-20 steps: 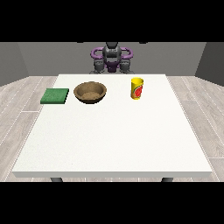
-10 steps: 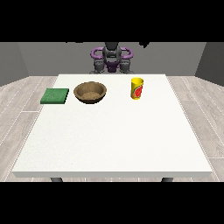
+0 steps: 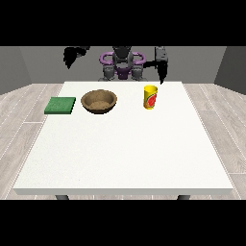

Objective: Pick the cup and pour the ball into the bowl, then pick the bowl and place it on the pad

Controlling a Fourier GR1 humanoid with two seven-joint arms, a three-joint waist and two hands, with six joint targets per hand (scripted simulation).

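Note:
A yellow cup (image 3: 151, 97) with a red mark stands upright on the white table (image 3: 125, 153), at the far right of the middle. I cannot see the ball; the cup's inside is hidden. A brown bowl (image 3: 99, 101) sits left of the cup, and a green pad (image 3: 60, 105) lies flat left of the bowl. The hand at the view's right (image 3: 161, 67) hangs above and behind the cup with its fingers pointing down, open and apart from it. The hand at the view's left (image 3: 72, 55) is raised behind the table's far left edge, open and holding nothing.
The robot's torso (image 3: 122, 67) stands behind the table's far edge. The table's near half stretches wide and white towards the camera. Grey floor surrounds the table.
Both hands have come down into view from above the picture's top edge. The cup, bowl and pad have not moved.

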